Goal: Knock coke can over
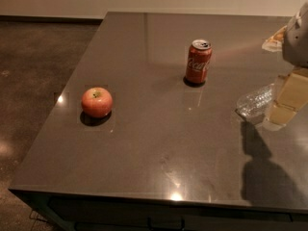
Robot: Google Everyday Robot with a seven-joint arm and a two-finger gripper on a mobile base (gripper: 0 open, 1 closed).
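The coke can (198,61), red with white script and a silver top, stands upright on the grey table (154,148), a little right of the middle and toward the back. My gripper (287,100) hangs at the right edge of the view, partly cut off, well above the table. It is to the right of the can and nearer the front, well apart from it. Its shadow falls on the table in front of it.
A round red apple (96,102) sits toward the table's left edge. A clear plastic bottle (254,100) lies on its side just left of my gripper in the view. A pale flat item (275,37) lies at the back right. Dark floor lies to the left.
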